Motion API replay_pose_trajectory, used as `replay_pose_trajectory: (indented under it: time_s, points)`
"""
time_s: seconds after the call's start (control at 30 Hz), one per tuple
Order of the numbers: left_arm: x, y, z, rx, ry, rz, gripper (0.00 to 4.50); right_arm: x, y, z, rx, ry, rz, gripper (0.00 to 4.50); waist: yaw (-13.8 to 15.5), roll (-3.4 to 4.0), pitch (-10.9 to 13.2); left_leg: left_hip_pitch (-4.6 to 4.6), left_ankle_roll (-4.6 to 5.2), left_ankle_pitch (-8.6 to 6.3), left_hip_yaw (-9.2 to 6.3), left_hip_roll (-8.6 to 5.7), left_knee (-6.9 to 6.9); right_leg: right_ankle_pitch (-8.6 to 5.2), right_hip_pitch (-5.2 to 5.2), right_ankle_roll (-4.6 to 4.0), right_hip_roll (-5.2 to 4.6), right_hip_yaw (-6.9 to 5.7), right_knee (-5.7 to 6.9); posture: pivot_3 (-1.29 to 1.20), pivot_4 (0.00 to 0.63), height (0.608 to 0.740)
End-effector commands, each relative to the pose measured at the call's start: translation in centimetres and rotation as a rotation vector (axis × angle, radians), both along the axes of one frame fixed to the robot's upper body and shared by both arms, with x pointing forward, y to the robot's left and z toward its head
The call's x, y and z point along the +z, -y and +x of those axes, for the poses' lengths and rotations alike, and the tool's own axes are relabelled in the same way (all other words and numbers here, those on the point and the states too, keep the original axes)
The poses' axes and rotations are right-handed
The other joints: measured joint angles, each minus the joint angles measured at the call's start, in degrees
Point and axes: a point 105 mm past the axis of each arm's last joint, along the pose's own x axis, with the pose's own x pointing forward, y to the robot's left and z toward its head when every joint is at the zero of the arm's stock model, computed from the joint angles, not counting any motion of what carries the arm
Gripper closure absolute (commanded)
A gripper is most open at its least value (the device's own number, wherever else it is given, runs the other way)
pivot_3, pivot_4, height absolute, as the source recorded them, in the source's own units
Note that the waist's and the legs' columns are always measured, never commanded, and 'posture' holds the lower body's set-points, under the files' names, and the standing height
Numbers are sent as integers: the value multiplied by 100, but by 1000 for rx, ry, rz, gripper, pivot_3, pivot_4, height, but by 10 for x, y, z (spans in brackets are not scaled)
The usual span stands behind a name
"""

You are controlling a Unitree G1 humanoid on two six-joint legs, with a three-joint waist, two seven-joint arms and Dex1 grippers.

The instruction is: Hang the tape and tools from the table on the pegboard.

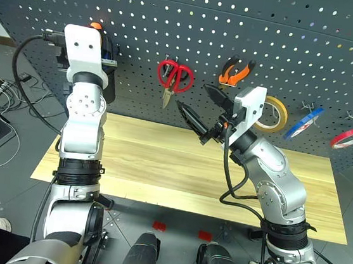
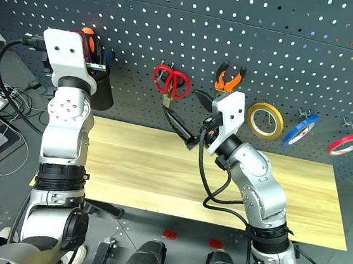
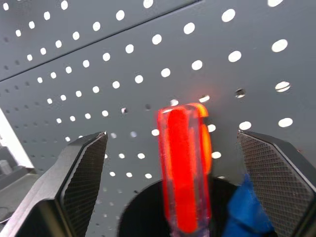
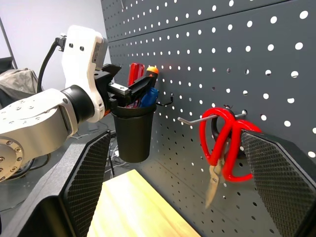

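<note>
- Head views: the counter (image 1: 159,168) lies bare. On the pegboard (image 1: 252,26) hang the red-handled scissors (image 1: 174,77), the pliers (image 1: 235,72) and the tape (image 1: 273,113), with a blue roll (image 1: 304,123) and a red roll (image 1: 349,137) further right. The left claw (image 2: 96,53) sits at a black cup (image 2: 101,91) mounted on the board.
- Left wrist view: the left claw's fingers (image 3: 84,173) stand wide apart, with the screwdriver (image 3: 183,173) upright between them and touching neither, its shaft down in the cup. This looks like the release of the last tool.
- Right wrist view: the right claw (image 4: 173,182) is open and empty, facing the hung scissors.
- Next, I judge, the left arm should back straight away without nudging the handle.
</note>
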Motion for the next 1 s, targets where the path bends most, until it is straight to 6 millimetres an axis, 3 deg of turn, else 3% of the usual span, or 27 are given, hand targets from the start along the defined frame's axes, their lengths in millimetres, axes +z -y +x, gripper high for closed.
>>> replay_pose_trajectory:
  time_s: [0.03,0.23,0.47,0.67,0.83,1.0]
  points:
    - [27,9,-14,-39,116,-14,48,9,2,-6,1,35,14,0,-2,0,0,0,0,0,0,0,0,0,0,0,0,0,0,196,214,740]
    - [40,49,-38,-180,204,71,48,7,10,-12,-29,33,27,0,2,0,0,0,0,0,0,1,-1,0,1,0,-1,3,0,207,211,740]
    - [14,85,-52,-330,143,123,48,0,24,-19,-114,31,24,0,-1,0,-1,4,1,-1,6,0,0,0,0,0,0,11,-2,198,199,740]
    - [-33,112,-61,-515,-34,103,48,-17,49,-11,-282,19,-28,0,2,2,-4,8,2,-1,10,0,0,0,1,0,0,16,-9,188,193,740]
    - [-94,107,-60,-532,-270,-13,48,-40,74,-4,-456,-17,-70,0,-1,14,-71,8,3,-2,15,0,-4,0,1,0,1,22,-15,182,185,740]
    - [-152,95,-60,-485,-492,-80,48,-89,99,2,-612,-186,-150,0,7,18,-130,17,4,-2,16,0,-11,0,7,0,1,24,-18,181,174,740]
